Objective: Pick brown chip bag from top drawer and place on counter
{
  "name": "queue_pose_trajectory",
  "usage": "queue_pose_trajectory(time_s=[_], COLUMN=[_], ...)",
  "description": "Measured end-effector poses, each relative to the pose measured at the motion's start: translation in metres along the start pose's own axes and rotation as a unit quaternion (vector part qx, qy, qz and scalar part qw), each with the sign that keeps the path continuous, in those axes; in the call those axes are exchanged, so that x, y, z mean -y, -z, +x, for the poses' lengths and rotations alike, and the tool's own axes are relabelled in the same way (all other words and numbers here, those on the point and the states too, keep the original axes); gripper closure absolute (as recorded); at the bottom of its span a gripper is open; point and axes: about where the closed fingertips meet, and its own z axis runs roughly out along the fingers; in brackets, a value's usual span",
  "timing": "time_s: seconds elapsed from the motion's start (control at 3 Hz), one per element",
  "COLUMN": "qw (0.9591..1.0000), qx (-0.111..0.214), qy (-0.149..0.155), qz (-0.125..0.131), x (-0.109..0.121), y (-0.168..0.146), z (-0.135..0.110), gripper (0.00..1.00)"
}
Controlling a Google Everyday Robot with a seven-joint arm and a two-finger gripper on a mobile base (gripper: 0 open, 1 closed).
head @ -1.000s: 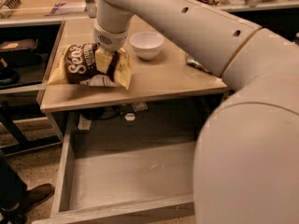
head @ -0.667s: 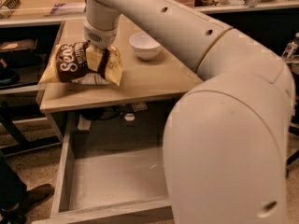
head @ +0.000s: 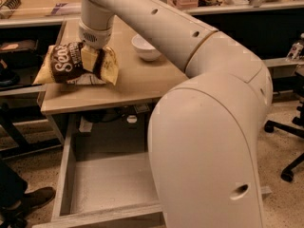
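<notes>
The brown chip bag point(head: 71, 64), dark brown with white lettering and pale yellow ends, is at the left edge of the beige counter point(head: 137, 87), its left end sticking out past the edge. My gripper point(head: 89, 60) comes down from above and is opening at the bag's middle. The top drawer point(head: 102, 184) is pulled open below the counter; its grey wood-grain floor is bare where it shows. My big white arm hides the drawer's right part.
A white bowl point(head: 146, 46) stands on the counter at the back. Black side shelves point(head: 14, 75) lie to the left. A person's shoe point(head: 28, 201) is at the lower left. A chair base point(head: 289, 127) is at the right.
My gripper has carried the chip bag to the left across the counter, so its left end now overhangs the edge. The arm has swung closer and hides more of the drawer.
</notes>
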Motion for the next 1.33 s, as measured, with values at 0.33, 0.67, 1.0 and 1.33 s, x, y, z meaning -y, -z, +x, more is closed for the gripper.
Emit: queue_pose_trajectory(time_s=[0.33,0.67,1.0,1.33], qw=[1.0000,1.0000,1.0000,1.0000], qx=[0.000,0.000,0.000,0.000], qy=[0.000,0.000,0.000,0.000], qz=[0.000,0.000,0.000,0.000], x=[0.0000,0.0000,0.0000,0.0000], y=[0.0000,-0.0001,-0.0001,-0.0001], z=[0.0000,0.0000,0.0000,0.0000], gripper=[0.58,0.35,0.11,0.00])
